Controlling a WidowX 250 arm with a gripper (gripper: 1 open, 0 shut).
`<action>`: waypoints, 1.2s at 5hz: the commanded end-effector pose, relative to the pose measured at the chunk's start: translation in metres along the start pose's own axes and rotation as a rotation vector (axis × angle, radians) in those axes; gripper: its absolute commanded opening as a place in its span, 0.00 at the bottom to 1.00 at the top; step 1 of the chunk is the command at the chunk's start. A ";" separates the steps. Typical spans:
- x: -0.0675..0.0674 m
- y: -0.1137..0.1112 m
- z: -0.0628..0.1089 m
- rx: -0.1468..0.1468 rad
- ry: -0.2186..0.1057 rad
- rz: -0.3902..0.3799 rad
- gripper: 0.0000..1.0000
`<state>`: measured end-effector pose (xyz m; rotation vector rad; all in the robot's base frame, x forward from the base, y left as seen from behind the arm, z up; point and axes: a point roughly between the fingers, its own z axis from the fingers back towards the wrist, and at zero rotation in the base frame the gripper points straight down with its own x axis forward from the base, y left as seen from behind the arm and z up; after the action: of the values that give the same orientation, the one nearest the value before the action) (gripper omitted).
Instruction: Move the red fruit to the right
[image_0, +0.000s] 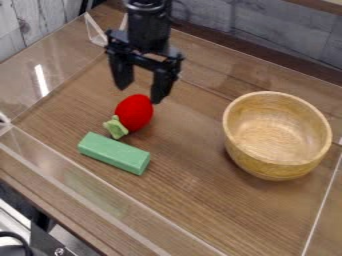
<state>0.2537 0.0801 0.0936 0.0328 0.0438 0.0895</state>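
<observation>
The toy strawberry (132, 112) lies left of centre in the frame, leafy cap toward lower left. It looks light and firm, its rounded sides apt to roll; gripping the fat red middle seems best. The gripper's (131, 73) fingers are spread.

The open gripper (138, 84) is just behind the strawberry (132, 113), with the green block (115, 154) in front of it and the wooden bowl (277, 136) well apart to its right.
</observation>
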 end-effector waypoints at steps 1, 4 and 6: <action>0.004 0.009 0.005 0.019 -0.084 0.021 1.00; 0.018 0.003 -0.017 0.034 -0.119 0.088 1.00; 0.025 0.000 -0.029 0.037 -0.128 0.096 1.00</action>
<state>0.2728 0.0828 0.0549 0.0650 -0.0490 0.1804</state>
